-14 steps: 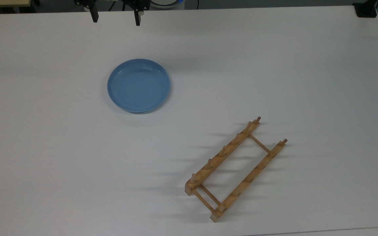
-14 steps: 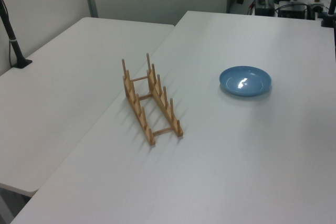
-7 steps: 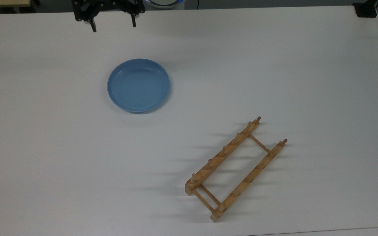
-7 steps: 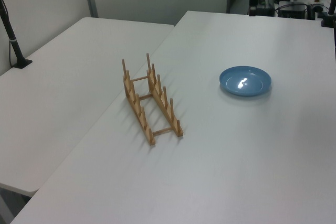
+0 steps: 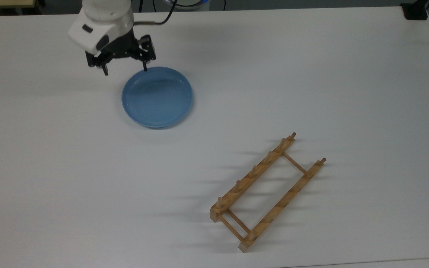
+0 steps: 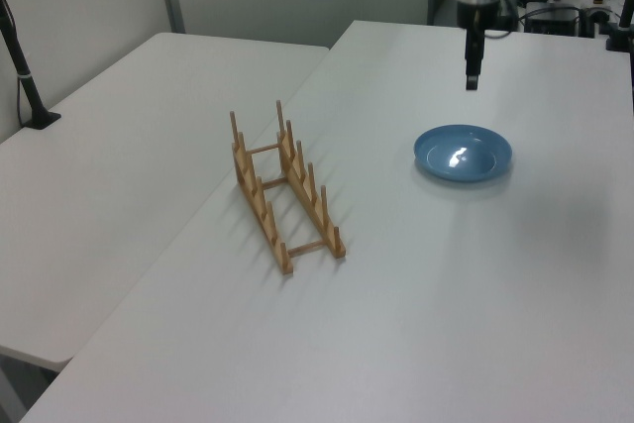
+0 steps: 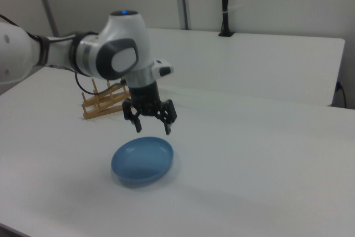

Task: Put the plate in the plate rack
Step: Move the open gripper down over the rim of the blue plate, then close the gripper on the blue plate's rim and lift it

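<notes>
Upper left of the top view, the tool hangs wide over the plate, probably stiff, slick; grip its rim.

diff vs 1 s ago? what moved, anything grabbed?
The arm's gripper came in from the top view's upper edge toward the round light-blue plate and now hangs above its rim, fingers open, holding nothing. The plate and the light-brown wooden plate rack stayed put on the white table.
</notes>
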{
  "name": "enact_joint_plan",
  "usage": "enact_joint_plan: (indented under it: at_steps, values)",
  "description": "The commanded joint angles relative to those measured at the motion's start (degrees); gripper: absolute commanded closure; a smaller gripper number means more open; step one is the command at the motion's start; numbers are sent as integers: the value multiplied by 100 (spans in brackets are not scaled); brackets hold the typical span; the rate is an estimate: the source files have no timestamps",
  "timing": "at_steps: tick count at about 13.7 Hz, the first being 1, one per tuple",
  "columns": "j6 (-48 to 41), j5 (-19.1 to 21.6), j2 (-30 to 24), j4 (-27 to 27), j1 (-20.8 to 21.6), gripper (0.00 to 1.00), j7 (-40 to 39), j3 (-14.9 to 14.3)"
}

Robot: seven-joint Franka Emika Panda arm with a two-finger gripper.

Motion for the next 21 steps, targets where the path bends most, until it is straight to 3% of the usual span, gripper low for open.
enact_joint_plan:
  at_steps: [1,7,9,13,14,17,21]
  values:
    - [440,-191,217,-111,-209,0,-183,-11]
    - [1179,-367,1034,-111,-367,0,-166,-11]
    - [1188,-359,1149,-94,-367,5,-61,-11]
    - [1197,-271,1220,-76,-367,39,386,7]
    - [1197,-253,1229,-50,-367,58,579,7]
    - [1276,-139,1220,-50,-350,99,1055,24]
    - [1268,-139,1194,-50,-332,100,1091,77]
